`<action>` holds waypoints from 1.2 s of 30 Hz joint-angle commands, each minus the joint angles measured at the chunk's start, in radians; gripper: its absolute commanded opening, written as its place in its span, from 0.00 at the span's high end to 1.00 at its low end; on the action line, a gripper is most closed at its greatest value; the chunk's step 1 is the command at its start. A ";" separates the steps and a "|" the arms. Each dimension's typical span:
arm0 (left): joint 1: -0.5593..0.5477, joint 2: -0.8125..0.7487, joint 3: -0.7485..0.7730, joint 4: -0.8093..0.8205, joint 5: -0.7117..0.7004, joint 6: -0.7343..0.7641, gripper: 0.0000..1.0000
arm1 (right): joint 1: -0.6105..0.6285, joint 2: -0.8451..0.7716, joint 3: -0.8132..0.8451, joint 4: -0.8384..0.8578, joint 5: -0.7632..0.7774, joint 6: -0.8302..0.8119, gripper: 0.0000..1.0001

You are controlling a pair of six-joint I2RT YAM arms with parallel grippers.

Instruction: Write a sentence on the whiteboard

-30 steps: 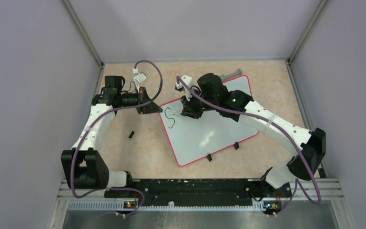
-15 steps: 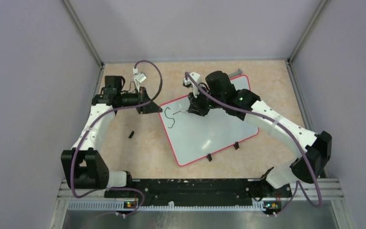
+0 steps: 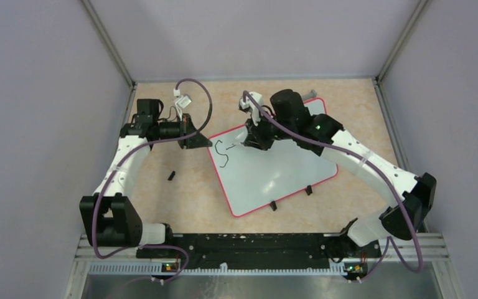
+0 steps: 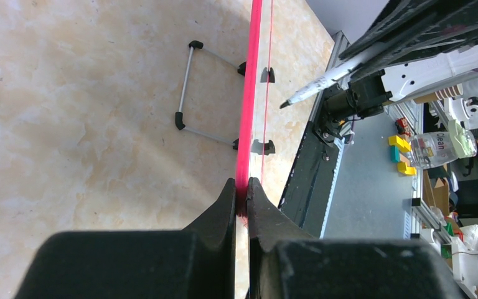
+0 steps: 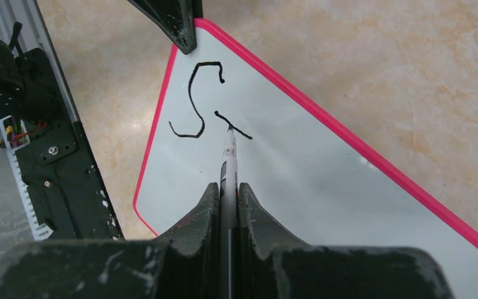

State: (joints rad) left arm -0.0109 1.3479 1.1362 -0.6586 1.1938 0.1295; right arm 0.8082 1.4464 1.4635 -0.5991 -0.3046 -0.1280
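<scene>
whiteboard (image 3: 274, 177) stands raised off the table (image 3: 180, 199) on its fold-out legs, right of centre, skewed so its left corner points at the left arm; two black clips (image 3: 273, 205) on its near long edge. left gripper (image 4: 243, 187) jaws clamped on the pink rim at that corner. right gripper (image 5: 228, 187) jaws closed tight round a marker (image 5: 229, 152), reaching over the board's far-left part, tip down and just off the surface. the sentence (image 5: 196, 99) is just a big black "S" plus a short slanted stroke beside it; the tip hovers by that stroke. small black piece (image 3: 171, 175) on the table left of the board, can't tell what it is.
</scene>
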 commanded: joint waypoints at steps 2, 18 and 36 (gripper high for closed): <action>-0.001 -0.023 -0.002 0.017 0.012 0.019 1.00 | 0.019 0.012 0.081 0.029 -0.008 0.007 1.00; 0.000 -0.023 -0.002 0.018 0.008 0.019 1.00 | 0.023 0.068 0.062 0.057 0.055 0.001 1.00; -0.001 -0.018 -0.005 0.017 0.000 0.022 1.00 | 0.030 -0.006 -0.117 0.073 0.035 0.013 1.00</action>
State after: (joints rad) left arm -0.0101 1.3479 1.1362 -0.6582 1.1732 0.1295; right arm 0.8314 1.4681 1.3819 -0.5533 -0.3061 -0.1139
